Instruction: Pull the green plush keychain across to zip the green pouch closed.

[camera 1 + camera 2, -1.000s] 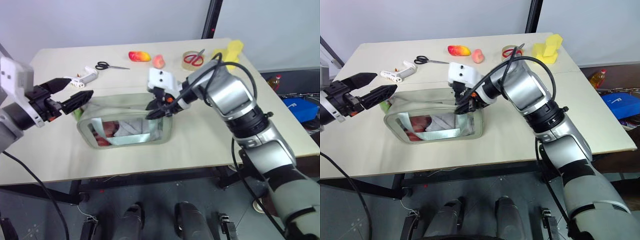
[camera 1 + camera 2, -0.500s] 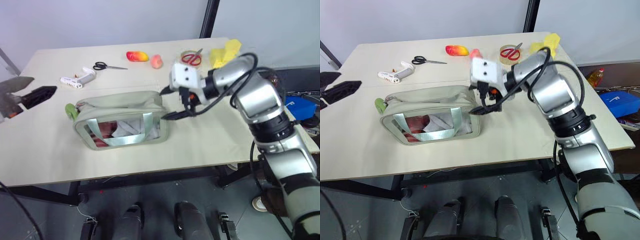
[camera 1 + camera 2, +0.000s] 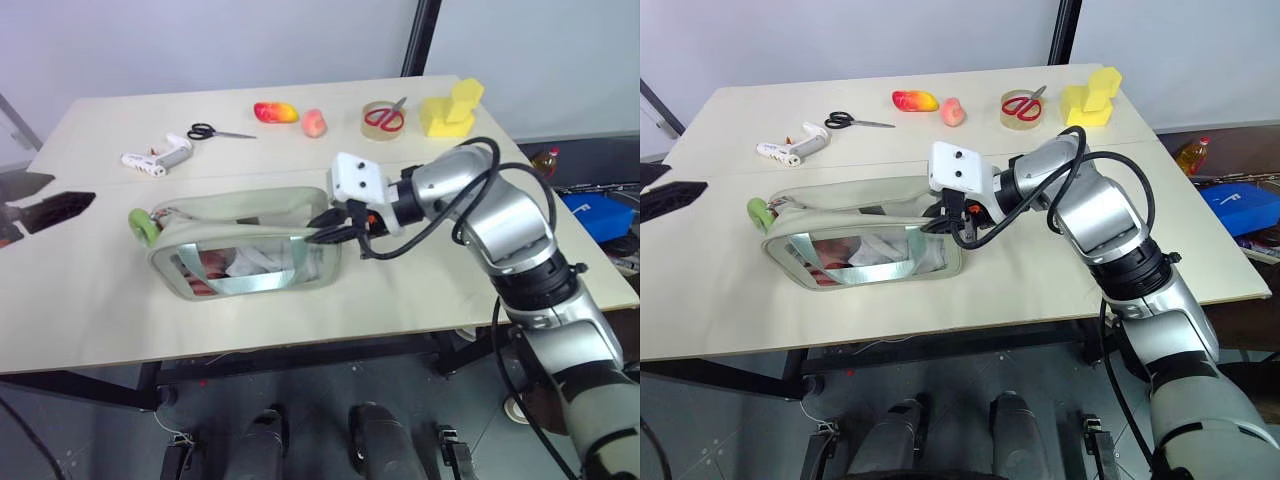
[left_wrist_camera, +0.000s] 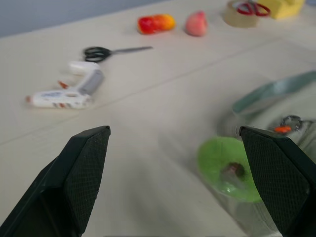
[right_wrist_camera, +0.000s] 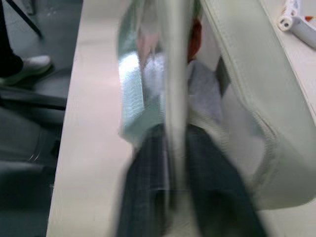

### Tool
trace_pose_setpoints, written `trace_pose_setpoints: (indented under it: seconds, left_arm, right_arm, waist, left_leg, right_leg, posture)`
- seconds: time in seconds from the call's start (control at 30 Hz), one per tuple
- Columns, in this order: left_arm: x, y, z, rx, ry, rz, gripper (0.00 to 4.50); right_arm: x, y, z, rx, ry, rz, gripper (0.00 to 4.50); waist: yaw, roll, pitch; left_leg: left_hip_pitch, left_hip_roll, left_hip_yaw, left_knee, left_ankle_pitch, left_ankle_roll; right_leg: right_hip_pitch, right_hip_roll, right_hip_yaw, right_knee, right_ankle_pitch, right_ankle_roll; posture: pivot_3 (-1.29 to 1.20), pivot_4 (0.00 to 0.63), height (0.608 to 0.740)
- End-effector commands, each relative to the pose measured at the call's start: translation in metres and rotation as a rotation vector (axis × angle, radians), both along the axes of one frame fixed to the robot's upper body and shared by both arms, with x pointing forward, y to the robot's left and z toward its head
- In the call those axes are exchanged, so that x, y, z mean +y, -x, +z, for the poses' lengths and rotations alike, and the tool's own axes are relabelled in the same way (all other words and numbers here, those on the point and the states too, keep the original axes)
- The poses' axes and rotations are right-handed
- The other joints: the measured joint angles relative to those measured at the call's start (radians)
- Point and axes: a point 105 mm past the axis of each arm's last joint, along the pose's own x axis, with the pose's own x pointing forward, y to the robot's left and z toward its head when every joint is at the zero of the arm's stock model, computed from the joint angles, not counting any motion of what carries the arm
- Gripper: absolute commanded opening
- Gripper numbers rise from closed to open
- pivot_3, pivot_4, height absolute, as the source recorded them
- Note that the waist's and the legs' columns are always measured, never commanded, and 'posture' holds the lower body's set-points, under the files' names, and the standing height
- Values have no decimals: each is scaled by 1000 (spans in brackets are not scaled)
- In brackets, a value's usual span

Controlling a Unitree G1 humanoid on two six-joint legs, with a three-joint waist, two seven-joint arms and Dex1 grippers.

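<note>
The green pouch (image 3: pixel 245 243) lies near the front middle of the desk (image 3: pixel 420 280), the green plush keychain (image 3: pixel 141 224) at its left end. The right hand (image 3: pixel 322 226) is pinched closed at the pouch's right end; it grips the fabric edge. The left hand (image 4: pixel 182 173), spread wide and holding nothing, hovers left of the keychain, with scissors (image 3: pixel 215 132) beyond

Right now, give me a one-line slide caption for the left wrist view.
Open left pincer frames the bright lime-green plush keychain at the pale sage-green fabric pouch end.

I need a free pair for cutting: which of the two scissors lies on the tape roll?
The red-handled scissors lie across the tape roll; the black-handled scissors lie flat on the table.
</note>
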Motion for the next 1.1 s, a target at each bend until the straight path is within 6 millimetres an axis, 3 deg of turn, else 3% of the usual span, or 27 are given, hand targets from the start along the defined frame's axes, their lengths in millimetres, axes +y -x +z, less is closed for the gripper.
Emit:
trace_pose_setpoints:
  seconds: [0.03,0.17,0.53,0.7,0.8,1.03,1.1]
  left_arm:
    - [-4,2,-4,31,-65,-40,4500]
    - [-8,-2,-22,96,-74,-95,4500]
    - [-19,-37,-47,112,-103,-158,4500]
    - [-24,-44,-56,123,-125,-196,4500]
    - [-24,-47,-51,104,-117,-201,3674]
    - [-20,-44,-31,63,-117,-190,61]
    - [-20,-40,-22,48,-118,-193,61]
  right_arm:
    - [2,5,5,-25,-20,27,19]
    - [1,7,3,-30,-1,39,19]
    - [3,10,1,-19,0,46,19]
    - [5,11,2,-15,-1,47,19]
    - [5,11,2,-14,-2,44,0]
    - [6,8,1,-14,-7,30,0]
    - [7,6,0,-16,-10,26,0]
  waist:
    - [0,0,0]
    - [2,0,0]
    - [0,0,0]
    - [0,0,0]
    - [0,-1,0]
    - [0,-1,0]
    - [-2,0,0]
  left_leg:
    - [0,0,0,0,0,0]
    - [0,0,0,0,0,0]
    - [0,0,0,0,0,0]
    - [0,0,1,0,0,0]
    - [0,0,1,0,0,0]
    - [0,0,1,1,0,0]
    - [0,0,1,1,0,0]
  right_leg:
    - [0,0,0,0,0,0]
    - [0,0,0,0,0,0]
    - [0,0,0,0,0,0]
    - [0,0,0,0,0,0]
    - [0,0,0,0,0,0]
    - [0,0,0,1,0,0]
    - [0,0,0,1,0,0]
  posture:
    - [0,150,740]
    - [0,150,740]
    - [0,150,740]
    - [0,150,740]
    - [0,150,740]
    - [0,150,740]
    - [0,150,740]
